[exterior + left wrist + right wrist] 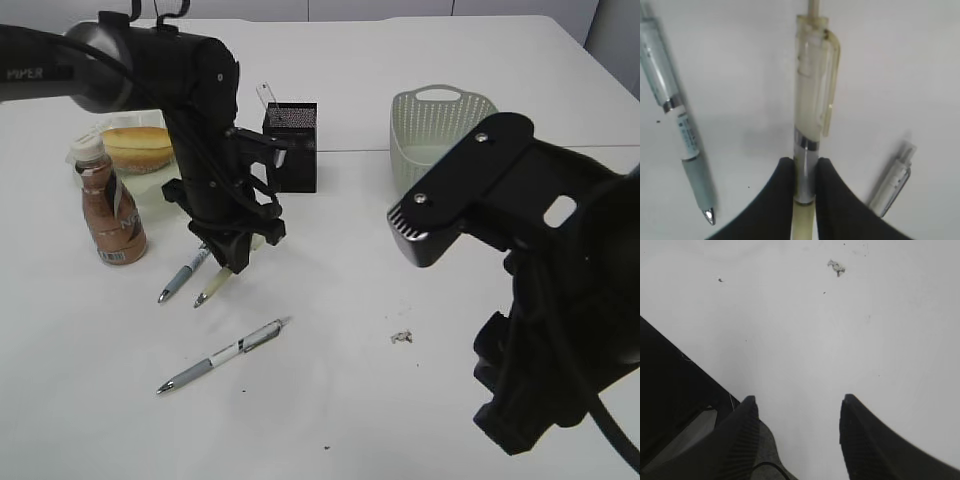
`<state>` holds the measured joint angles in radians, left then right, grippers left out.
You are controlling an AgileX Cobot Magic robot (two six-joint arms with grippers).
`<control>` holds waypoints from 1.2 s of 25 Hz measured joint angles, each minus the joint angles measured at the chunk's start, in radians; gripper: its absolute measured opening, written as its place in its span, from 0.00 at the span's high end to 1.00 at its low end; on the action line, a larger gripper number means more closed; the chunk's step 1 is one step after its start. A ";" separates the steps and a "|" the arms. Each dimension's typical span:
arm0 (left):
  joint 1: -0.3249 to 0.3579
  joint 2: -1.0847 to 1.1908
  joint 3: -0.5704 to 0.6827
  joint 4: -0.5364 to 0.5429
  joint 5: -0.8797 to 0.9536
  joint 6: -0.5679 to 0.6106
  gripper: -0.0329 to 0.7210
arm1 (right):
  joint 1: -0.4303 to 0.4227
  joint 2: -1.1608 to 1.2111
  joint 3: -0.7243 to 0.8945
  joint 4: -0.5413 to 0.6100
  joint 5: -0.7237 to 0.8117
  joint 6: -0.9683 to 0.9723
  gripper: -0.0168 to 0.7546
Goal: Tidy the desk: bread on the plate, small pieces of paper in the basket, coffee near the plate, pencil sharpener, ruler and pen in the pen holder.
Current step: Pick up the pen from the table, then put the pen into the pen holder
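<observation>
Surface: white desk (400,420), matte, lightly speckled with dark crumbs; a seam crosses the upper part of the exterior view. A grey wall panel shows at the upper right corner.

Done, as judged:
- Bread (137,146) on the plate (150,190), upper left.
- Coffee bottle (108,205) upright just beside that plate.
- Black mesh pen holder (291,146), upper centre, with a clear ruler (266,96) standing out of it.

In hand:
- Left gripper (805,187) clamped on a cream-barrelled pen (810,115), at the metal band below the clip; left of centre in the exterior view, pen slanting tip-down at the desk.

Left to do:
- Grey-grip pen (183,275) lying just beside the held one.
- Second grey pen (222,355), lower centre-left.
- Small paper scrap (401,337), centre; the pale basket (440,130), upper right, contents not visible.
- Pencil sharpener: not identifiable in any view.

Right gripper (797,435): jaws apart, holding nothing, hovering over bare desk at right.
</observation>
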<state>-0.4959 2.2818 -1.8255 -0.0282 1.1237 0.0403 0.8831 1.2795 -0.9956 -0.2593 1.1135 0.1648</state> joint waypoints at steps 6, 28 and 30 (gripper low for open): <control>0.000 -0.057 0.002 -0.001 -0.057 -0.040 0.87 | 0.000 0.020 0.000 -0.001 -0.004 0.020 0.48; 0.000 -0.141 0.005 0.063 -0.721 -0.062 0.86 | 0.000 0.078 0.000 -0.066 -0.107 0.026 0.48; 0.000 -0.141 0.005 0.070 -0.777 -0.062 0.86 | 0.000 0.078 0.000 -0.066 -0.107 0.026 0.48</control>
<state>-0.4959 2.1412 -1.8201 0.0415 0.3471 -0.0214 0.8831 1.3577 -0.9956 -0.3249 1.0068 0.1911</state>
